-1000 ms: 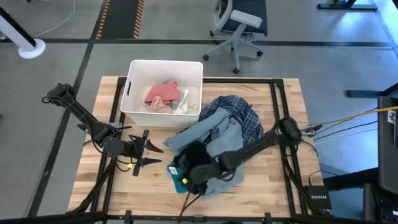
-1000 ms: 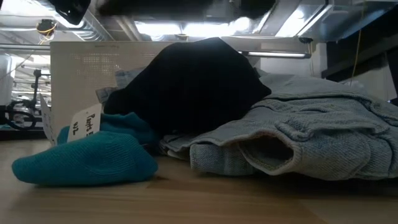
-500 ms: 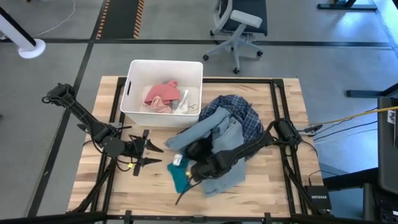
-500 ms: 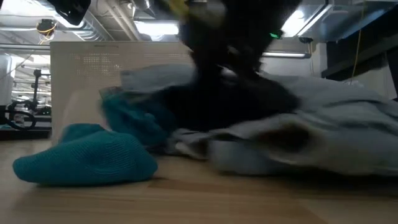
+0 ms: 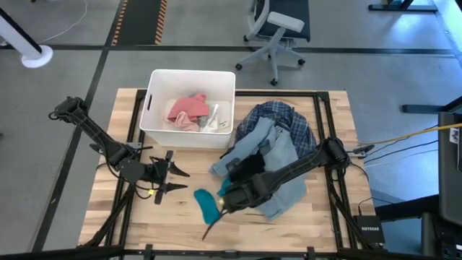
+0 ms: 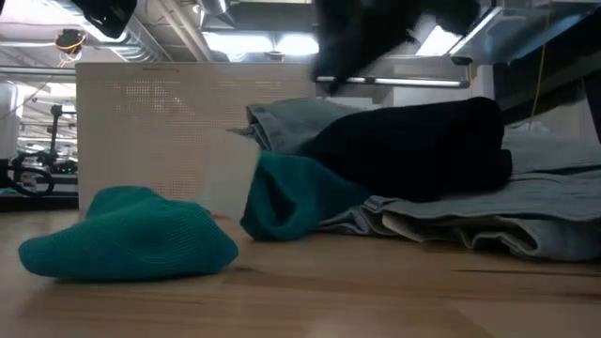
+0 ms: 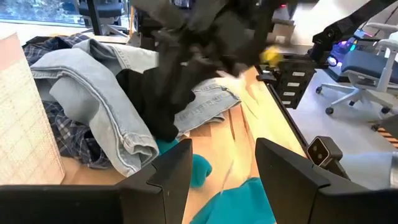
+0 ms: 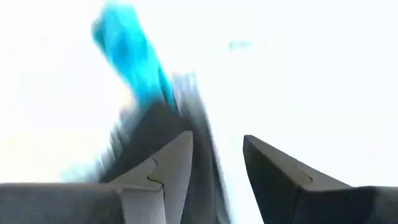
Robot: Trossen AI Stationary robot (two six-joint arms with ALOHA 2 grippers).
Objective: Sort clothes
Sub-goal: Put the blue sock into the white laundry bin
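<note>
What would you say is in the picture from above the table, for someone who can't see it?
A pile of clothes, light blue jeans over a dark blue plaid shirt, lies on a wooden table, with the right pincer open beside a teal sock. A white bin holds pink and white clothes; the left pincer waits open nearby.

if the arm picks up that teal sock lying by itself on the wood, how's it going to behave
The teal sock lies slumped and curved on the table, so it will probably hang limp from wherever it is pinched. In the low view it looks like soft, thick knit, likely light and easy to grip. Pushed, it would probably bunch or drag, not roll.
</note>
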